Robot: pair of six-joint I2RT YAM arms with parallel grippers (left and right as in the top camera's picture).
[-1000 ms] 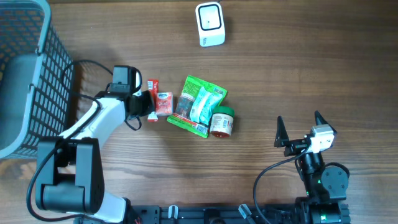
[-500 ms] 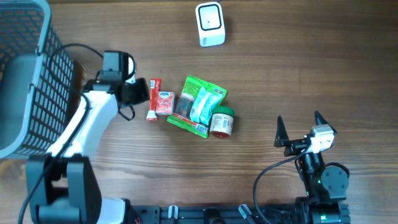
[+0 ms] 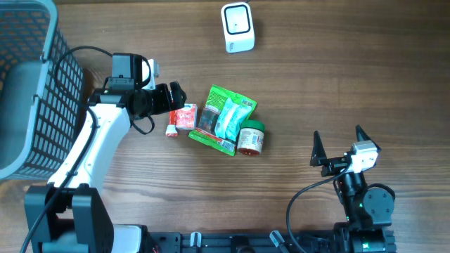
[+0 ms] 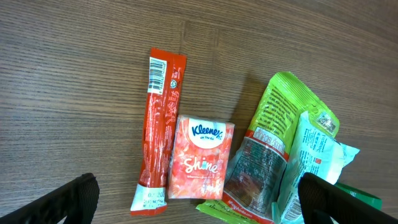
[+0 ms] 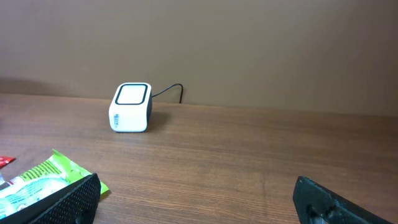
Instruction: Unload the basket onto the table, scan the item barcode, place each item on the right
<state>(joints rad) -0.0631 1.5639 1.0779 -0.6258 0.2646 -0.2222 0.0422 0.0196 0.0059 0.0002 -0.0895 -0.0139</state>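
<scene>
Beside tissue pack (image 4: 202,158), sachet (image 4: 160,124), barcode-end far

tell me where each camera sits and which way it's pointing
Overhead: above the table, looking straight down; shows left pincer and right pincer.
Left wrist: on the left arm, looking down at the tissue pack and red packet; its fingers at bottom corners.
Right wrist: low, facing across the table to the scanner and wall; its fingers at bottom corners.
Shared: overhead and right wrist both see the scanner.
</scene>
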